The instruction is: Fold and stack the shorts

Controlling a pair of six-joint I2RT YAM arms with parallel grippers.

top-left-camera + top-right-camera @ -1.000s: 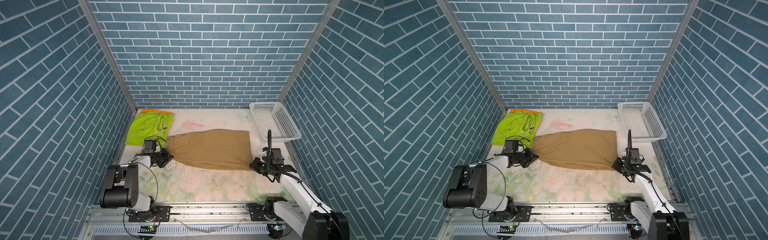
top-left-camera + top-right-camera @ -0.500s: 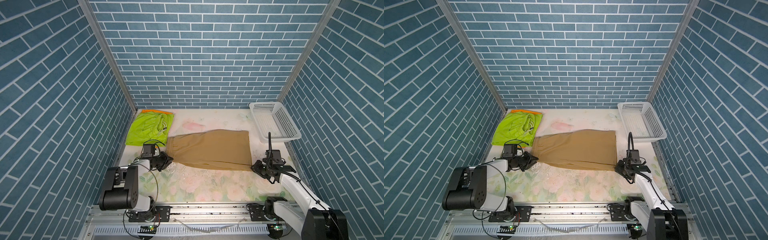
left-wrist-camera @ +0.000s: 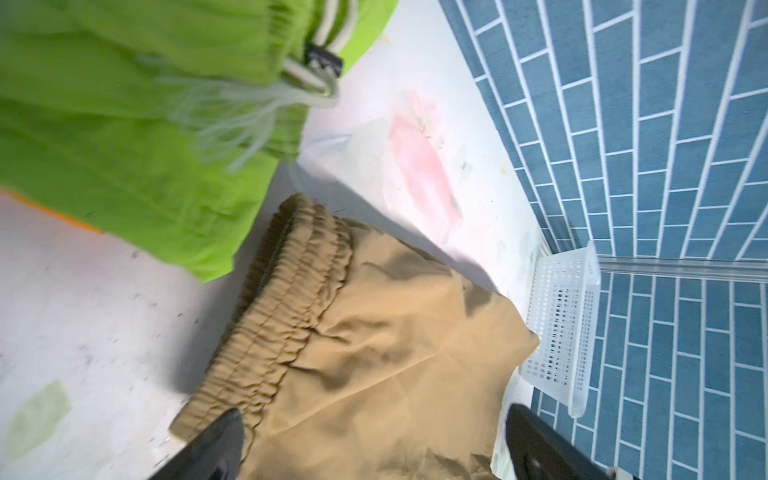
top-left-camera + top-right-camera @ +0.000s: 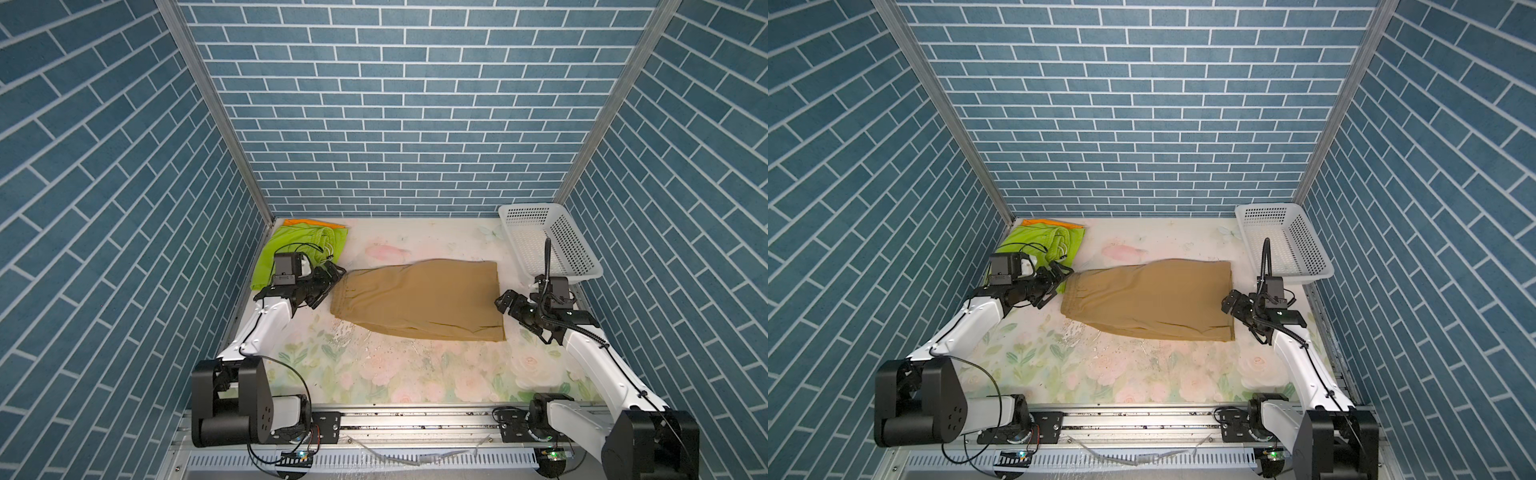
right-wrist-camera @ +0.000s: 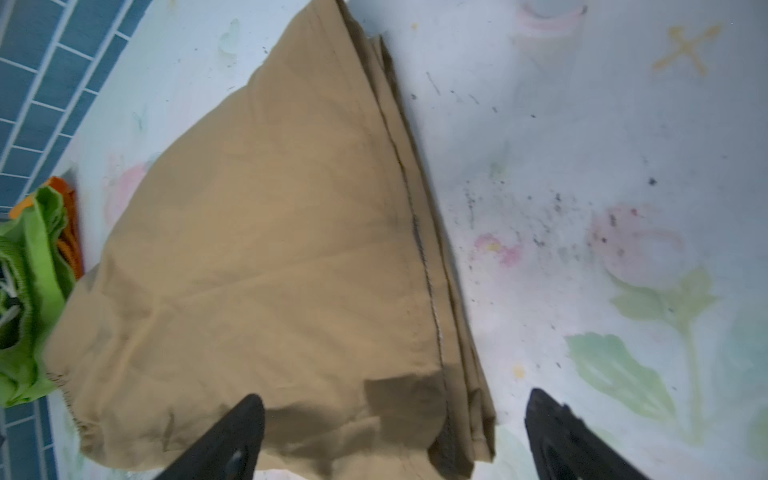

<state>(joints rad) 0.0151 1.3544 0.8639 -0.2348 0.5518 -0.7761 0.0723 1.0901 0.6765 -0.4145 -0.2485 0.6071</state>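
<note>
The tan shorts (image 4: 419, 299) (image 4: 1150, 303) lie folded flat mid-table, elastic waistband on the left and hems on the right. My left gripper (image 4: 332, 276) (image 4: 1061, 276) hovers open at the waistband end. In the left wrist view its gripper (image 3: 374, 415) spans tan cloth (image 3: 374, 332) without pinching it. My right gripper (image 4: 505, 303) (image 4: 1231, 303) is open at the hem end, and in the right wrist view the gripper (image 5: 395, 399) straddles the layered hem corner (image 5: 457, 415). The lime green shorts (image 4: 299, 249) (image 4: 1038, 241) (image 3: 124, 124) lie folded on the orange shorts (image 4: 316, 223) (image 4: 1054, 223) at the back left.
A white perforated basket (image 4: 528, 206) (image 4: 1266, 206) stands at the back right corner, close behind the right arm. Blue brick walls enclose three sides. The flowered table top (image 4: 415, 374) stretches in front of the tan shorts.
Both grippers went from shut on the tan shorts' near corners to open and let the cloth go. Both have shifted a little toward the back, and the shorts lie still.
</note>
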